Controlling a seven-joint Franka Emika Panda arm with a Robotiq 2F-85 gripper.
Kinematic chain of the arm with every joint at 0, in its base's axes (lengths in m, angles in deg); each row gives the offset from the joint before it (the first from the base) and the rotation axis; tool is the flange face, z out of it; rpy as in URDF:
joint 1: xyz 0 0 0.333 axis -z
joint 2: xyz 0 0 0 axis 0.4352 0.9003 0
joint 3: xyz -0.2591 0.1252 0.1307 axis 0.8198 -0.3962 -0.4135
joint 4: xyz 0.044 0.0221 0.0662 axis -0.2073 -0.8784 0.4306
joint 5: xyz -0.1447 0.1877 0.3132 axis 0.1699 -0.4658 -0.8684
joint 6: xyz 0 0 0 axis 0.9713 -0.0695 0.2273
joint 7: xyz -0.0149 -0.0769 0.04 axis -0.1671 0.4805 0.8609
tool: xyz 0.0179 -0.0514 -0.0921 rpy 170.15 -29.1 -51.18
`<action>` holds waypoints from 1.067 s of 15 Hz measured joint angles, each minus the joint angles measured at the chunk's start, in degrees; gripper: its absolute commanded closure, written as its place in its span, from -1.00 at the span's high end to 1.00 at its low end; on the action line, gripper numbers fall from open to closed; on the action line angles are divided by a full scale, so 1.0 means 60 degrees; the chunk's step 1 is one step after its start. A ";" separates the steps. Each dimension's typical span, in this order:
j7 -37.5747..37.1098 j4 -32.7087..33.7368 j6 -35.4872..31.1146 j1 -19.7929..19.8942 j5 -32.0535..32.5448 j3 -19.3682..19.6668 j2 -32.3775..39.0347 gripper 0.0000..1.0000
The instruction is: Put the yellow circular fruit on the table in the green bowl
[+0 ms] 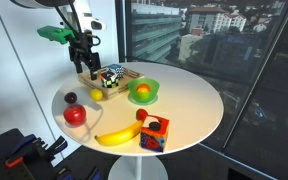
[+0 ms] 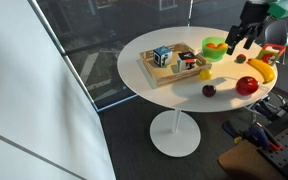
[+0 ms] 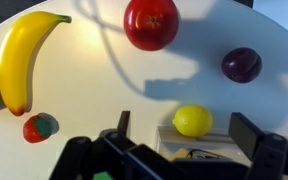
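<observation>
The yellow circular fruit (image 1: pixel 96 95) (image 2: pixel 205 73) lies on the round white table (image 1: pixel 189 110) (image 2: pixel 144 85), between the wooden tray and a dark plum. The green bowl (image 1: pixel 142 92) (image 2: pixel 215 47) stands beside the tray and holds an orange fruit. My gripper (image 1: pixel 81 55) (image 2: pixel 239 40) hangs open and empty well above the tray's end. In the wrist view the yellow fruit (image 3: pixel 192 120) shows between the two open fingers (image 3: pixel 184 126), far below them.
A wooden tray (image 1: pixel 109 78) (image 2: pixel 172 63) holds cube puzzles. Also on the table are a red apple (image 1: pixel 75 115) (image 3: pixel 151 22), a plum (image 1: pixel 70 98) (image 3: pixel 242 64), a banana (image 1: pixel 119 135) (image 3: pixel 19 55), a strawberry (image 3: pixel 39 127) and a toy cube (image 1: pixel 154 133).
</observation>
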 measured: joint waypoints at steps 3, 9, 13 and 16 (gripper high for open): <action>-0.0213 0.0062 -0.0570 -0.0070 0.0000 -0.0230 0.0418 1.00; -0.0587 0.0109 -0.1589 -0.0337 -0.0034 -0.0555 0.1142 1.00; -0.0892 0.0126 -0.1987 -0.0352 0.0026 -0.0638 0.1487 1.00; -0.1150 0.0140 -0.2242 -0.0352 0.0205 -0.0644 0.1740 1.00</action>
